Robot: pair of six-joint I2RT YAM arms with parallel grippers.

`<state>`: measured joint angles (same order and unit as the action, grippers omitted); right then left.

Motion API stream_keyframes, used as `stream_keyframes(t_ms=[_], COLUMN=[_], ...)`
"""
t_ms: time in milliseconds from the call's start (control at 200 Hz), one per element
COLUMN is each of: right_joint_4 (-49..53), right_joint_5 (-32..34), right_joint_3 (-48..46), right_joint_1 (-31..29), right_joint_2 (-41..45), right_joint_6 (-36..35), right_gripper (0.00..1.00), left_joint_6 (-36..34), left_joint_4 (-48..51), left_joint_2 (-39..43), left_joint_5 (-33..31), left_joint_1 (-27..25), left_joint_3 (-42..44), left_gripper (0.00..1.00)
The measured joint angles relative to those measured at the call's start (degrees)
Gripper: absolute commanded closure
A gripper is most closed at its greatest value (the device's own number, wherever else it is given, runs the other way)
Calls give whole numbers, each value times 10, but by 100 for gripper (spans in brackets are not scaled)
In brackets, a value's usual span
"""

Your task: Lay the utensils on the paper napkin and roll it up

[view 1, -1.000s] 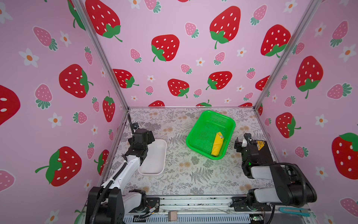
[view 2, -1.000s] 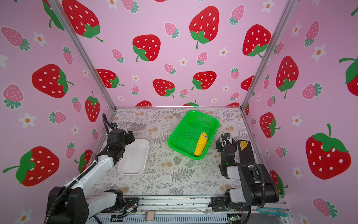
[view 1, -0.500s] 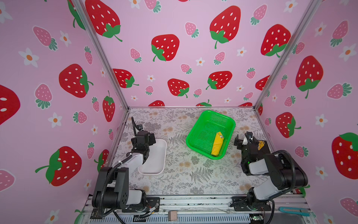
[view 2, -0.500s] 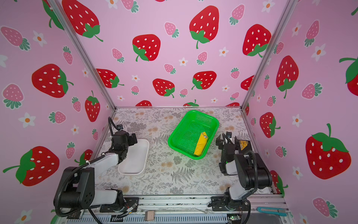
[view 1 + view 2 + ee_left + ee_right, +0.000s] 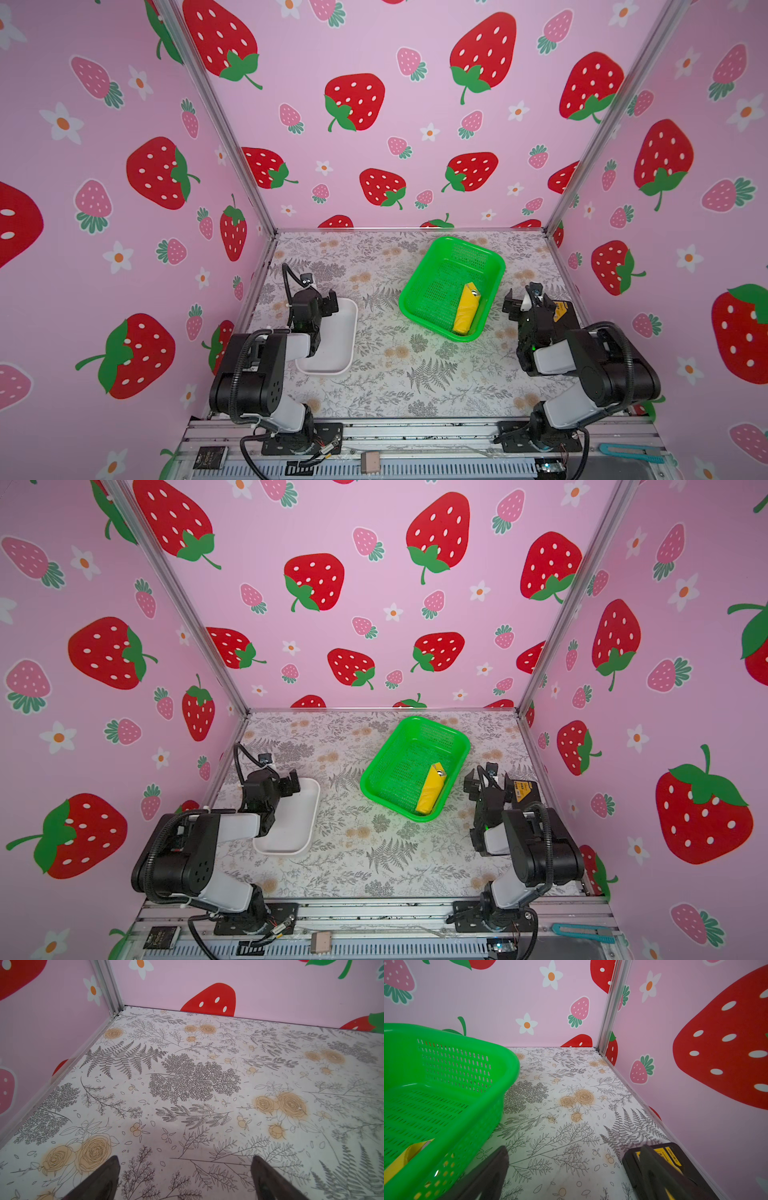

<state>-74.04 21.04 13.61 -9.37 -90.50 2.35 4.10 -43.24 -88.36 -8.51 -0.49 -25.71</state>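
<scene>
Both arms have folded back near; left gripper and right gripper stand open, empty. The rolled napkin lies in the basket: task looks done.

A robot lab's test booth: strawberry-print pink panels on aluminium posts box in a floral-papered worktop. The left arm and right arm are bolted to a metal rail at the frame's lower edge.
</scene>
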Motion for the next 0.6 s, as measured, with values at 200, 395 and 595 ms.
stream_keyframes(t_ms=[200,395,595], right_joint_4=[0,0,0], right_joint_5=[0,0,0], right_joint_3=[0,0,0], right_joint_1=[0,0,0], right_joint_2=[0,0,0], right_joint_6=[0,0,0], right_gripper=[0,0,0], left_joint_6=[0,0,0], left_joint_4=[0,0,0], left_joint_2=[0,0,0], left_joint_5=[3,5,6], left_joint_1=[1,1,1], left_joint_3=[0,0,0], left_gripper=[1,1,1])
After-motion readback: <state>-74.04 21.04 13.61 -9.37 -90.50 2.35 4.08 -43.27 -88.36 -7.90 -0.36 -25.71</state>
